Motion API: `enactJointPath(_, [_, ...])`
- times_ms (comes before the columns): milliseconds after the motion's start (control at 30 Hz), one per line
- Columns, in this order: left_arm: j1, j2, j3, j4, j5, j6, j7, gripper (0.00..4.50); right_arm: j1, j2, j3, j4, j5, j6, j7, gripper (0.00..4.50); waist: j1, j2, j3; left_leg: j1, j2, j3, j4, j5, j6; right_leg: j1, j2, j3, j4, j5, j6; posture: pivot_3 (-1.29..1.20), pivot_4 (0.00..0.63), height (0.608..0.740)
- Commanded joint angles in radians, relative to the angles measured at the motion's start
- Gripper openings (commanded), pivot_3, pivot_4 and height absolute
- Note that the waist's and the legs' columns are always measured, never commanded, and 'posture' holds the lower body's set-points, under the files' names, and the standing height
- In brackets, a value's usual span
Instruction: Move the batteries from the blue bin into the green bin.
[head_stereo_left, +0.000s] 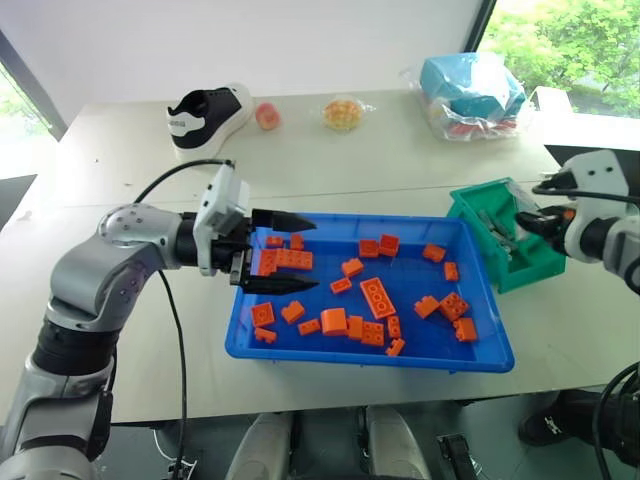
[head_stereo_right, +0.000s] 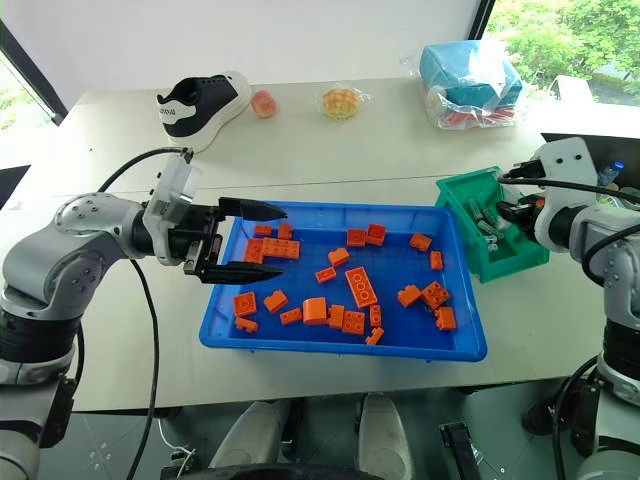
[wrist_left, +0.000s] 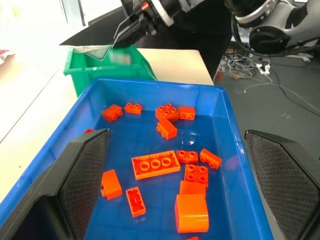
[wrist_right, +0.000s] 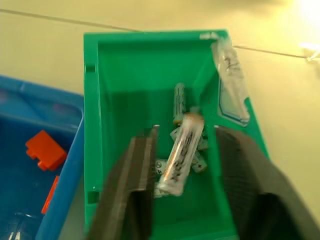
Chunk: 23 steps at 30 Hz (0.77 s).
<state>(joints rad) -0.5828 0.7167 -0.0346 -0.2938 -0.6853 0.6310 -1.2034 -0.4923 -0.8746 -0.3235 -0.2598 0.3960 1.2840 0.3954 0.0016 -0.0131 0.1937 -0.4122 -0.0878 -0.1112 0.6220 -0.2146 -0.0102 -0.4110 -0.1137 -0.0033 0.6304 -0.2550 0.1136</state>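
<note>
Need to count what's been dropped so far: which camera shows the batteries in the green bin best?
The right wrist view: it looks straight down into the green bin at the batteries piled on its floor. The eye views show them as small grey slivers. The left wrist view shows the bin's outer wall.

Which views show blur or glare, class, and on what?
Right wrist view: the battery between the jaws is smeared by motion, with bright glare at the top right corner. Left wrist view: the right gripper over the green bin is blurred, the window side washed out.
</note>
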Motion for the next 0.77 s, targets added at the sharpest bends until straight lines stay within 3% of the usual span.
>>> enactJointPath(33, [-0.011,0.003,0.005,-0.001,0.003,-0.020,-0.012,4.50,-0.009,-0.016,-0.043,-0.015,0.004,-0.069,0.025,4.02,0.001,0.000,0.000,0.000,0.000,0.000,0.000,0.000,0.000,0.000,0.000,0.000,0.000,0.000,0.000,0.00,0.150,0.730])
enactJointPath(100, [-0.006,0.005,0.012,0.007,0.001,-0.016,-0.007,4.50,0.021,-0.048,-0.062,-0.031,0.026,-0.104,0.084,4.02,0.004,0.000,0.000,0.000,0.000,0.000,0.000,0.000,0.000,0.000,0.000,0.000,0.000,0.000,0.000,0.00,0.150,0.730])
enactJointPath(300, [0.013,0.055,0.070,0.038,-0.035,0.017,-0.028,4.50,0.314,-0.214,-0.163,-0.146,0.082,-0.390,0.487,4.02,0.011,0.000,0.000,-0.001,-0.001,-0.001,0.000,-0.001,0.001,0.001,0.000,-0.001,-0.001,0.000,0.003,0.00,0.150,0.730])
enactJointPath(500, [0.036,0.170,0.125,0.034,-0.075,0.055,-0.103,4.50,0.640,-0.312,-0.401,-0.159,0.097,-0.506,0.866,4.02,0.008,0.000,0.000,0.000,0.000,0.000,0.001,-0.001,0.001,0.001,0.000,-0.001,-0.001,-0.001,0.003,0.00,0.150,0.730])
enactJointPath(633, [0.069,0.248,0.158,0.055,-0.074,0.046,-0.161,4.50,0.724,-0.280,-0.553,-0.136,0.135,-0.480,0.961,4.02,0.009,0.000,0.000,0.002,0.002,0.001,0.003,-0.001,0.001,0.004,-0.001,0.000,0.000,-0.002,-0.001,0.00,0.150,0.730])
enactJointPath(767, [0.088,0.274,0.178,0.067,-0.067,0.033,-0.174,4.50,0.737,-0.251,-0.591,-0.116,0.165,-0.473,0.962,4.02,0.011,0.000,0.000,0.002,0.002,0.000,0.004,-0.002,0.000,0.005,-0.003,0.000,-0.001,-0.003,-0.001,0.00,0.150,0.730])
